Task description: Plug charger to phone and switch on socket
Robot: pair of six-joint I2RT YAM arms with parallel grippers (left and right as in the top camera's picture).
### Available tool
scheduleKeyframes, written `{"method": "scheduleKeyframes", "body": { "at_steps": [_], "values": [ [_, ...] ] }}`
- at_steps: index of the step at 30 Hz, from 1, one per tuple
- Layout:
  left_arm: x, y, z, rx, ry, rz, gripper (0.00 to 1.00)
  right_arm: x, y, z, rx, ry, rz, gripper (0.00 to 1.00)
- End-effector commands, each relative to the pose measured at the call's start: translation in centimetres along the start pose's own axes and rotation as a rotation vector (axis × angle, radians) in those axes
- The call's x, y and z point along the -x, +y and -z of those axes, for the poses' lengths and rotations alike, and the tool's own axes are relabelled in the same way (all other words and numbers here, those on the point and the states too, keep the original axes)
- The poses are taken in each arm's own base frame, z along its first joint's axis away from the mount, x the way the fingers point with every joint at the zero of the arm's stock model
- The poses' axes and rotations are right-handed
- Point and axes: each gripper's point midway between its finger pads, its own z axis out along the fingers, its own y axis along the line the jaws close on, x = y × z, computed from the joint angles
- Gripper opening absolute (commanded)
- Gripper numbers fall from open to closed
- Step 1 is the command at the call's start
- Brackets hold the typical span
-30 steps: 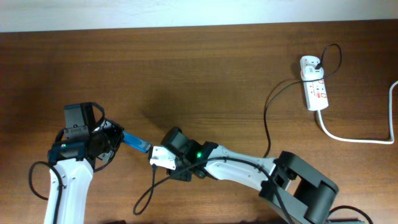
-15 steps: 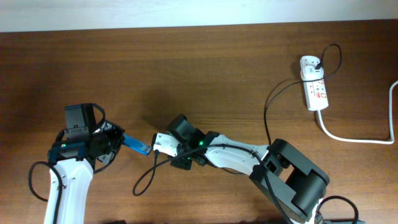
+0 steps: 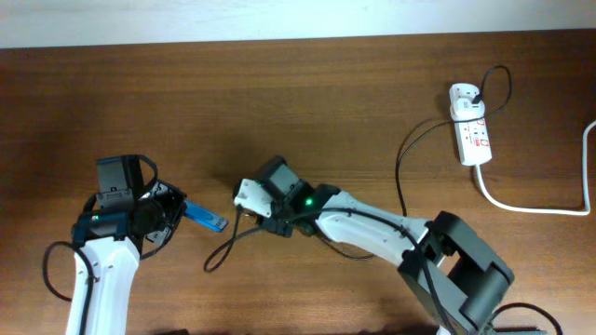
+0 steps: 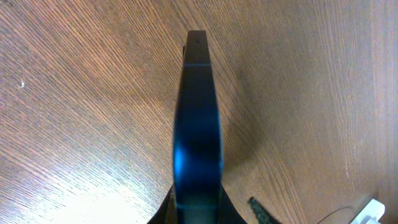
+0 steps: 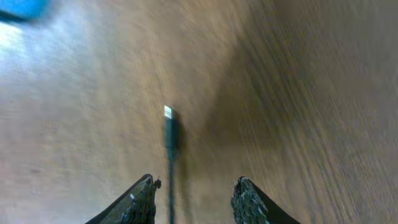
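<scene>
Since a second ago the right gripper [image 3: 245,194] has swung from the near side of the phone's free end to its far side, while the phone has stayed in place. Left of the phone, the left gripper [image 3: 179,208] is clenched on the slim rectangular phone with the bright blue screen [image 3: 207,218], held on edge above the brown wooden table [image 3: 307,102]. Just right of the phone, the right gripper's fingers [image 5: 140,199] are released and stand apart. The thin black charger cable [image 5: 170,134] lies between them, its small plug tip pointing toward the phone. Far right of the phone lies the white oblong plastic power strip [image 3: 472,133], with the black adapter [image 3: 464,93] in it.
</scene>
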Motion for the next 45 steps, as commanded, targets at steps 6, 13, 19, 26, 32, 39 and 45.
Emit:
{"method": "scheduleKeyframes", "body": {
  "at_steps": [6,13,19,26,32,39,45],
  "values": [
    [0.1,-0.3,0.2,-0.018,0.002,0.004,0.0,-1.5,0.9,-1.5,0.119,0.019,-0.038,0.44],
    [0.2,-0.3,0.2,-0.014,-0.005,0.003,0.0,-1.6,1.5,-2.0,0.157,0.013,-0.042,0.44],
    [0.1,-0.3,0.2,-0.014,0.001,0.004,0.0,-3.8,2.1,-4.7,0.178,0.067,-0.054,0.42],
    [-0.2,0.0,0.2,-0.003,0.011,0.007,0.0,-5.3,2.0,-4.7,0.159,0.133,-0.07,0.04],
    [-0.4,0.1,0.2,-0.002,0.021,0.009,0.0,-2.2,0.9,-2.0,0.116,0.053,-0.137,0.04],
    [-0.8,-0.2,0.2,-0.019,0.044,0.009,0.0,2.1,0.2,6.8,0.071,-0.071,-0.233,0.04],
    [-2.1,-1.1,0.4,-0.073,0.12,0.011,0.0,2.5,1.2,13.7,0.065,-0.104,-0.354,0.04]
  ]
}}
